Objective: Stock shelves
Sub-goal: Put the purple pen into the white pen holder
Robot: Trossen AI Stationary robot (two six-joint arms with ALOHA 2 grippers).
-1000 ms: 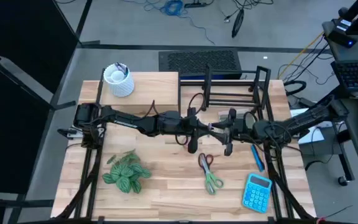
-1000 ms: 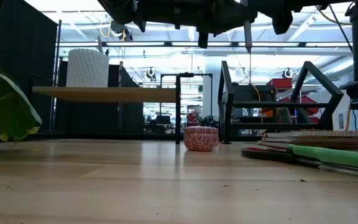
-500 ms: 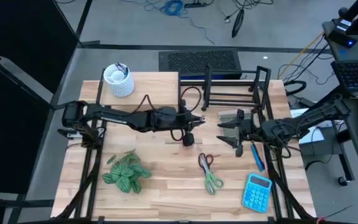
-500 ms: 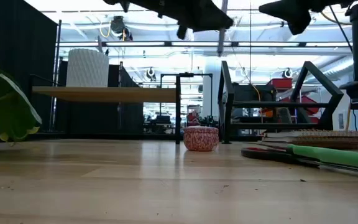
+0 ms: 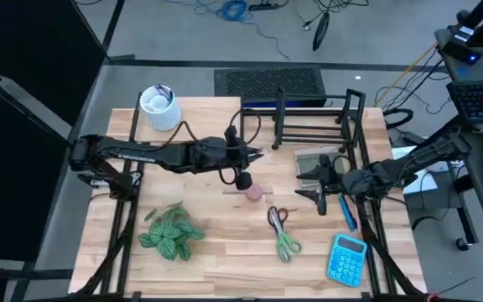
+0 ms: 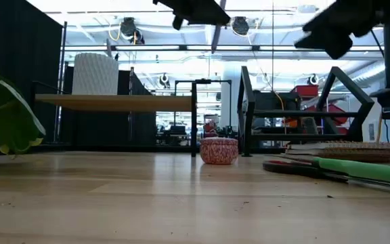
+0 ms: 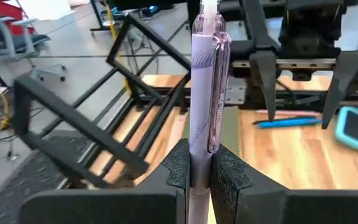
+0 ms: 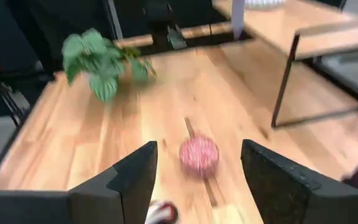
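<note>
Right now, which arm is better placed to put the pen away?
Left. The left gripper is already shut on the pen, near the wooden shelf. The right gripper is open and empty.

2 thin black jointed arms with looping black cables.
</note>
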